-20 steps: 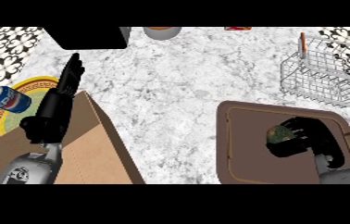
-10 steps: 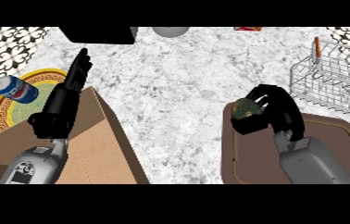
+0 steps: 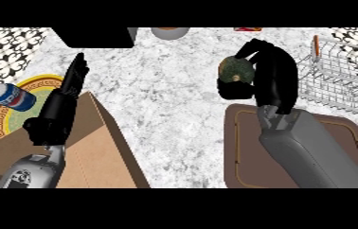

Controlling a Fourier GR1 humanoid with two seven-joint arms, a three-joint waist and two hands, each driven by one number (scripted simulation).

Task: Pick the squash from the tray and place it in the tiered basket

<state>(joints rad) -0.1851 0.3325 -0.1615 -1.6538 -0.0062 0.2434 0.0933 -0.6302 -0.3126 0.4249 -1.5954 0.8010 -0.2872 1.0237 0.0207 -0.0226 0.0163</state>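
My right hand (image 3: 269,76) is curled around the squash (image 3: 236,69), holding it off the tray (image 3: 241,143) and above the bare table (image 3: 168,95) just beyond the tray's far edge. The squash sits on the hand's left side; the wire basket (image 3: 332,74) lies to the right, near the hand. I judge the next move is a carry to the right. My left hand (image 3: 59,107) rests open at the left, fingers straight, well apart from all this.
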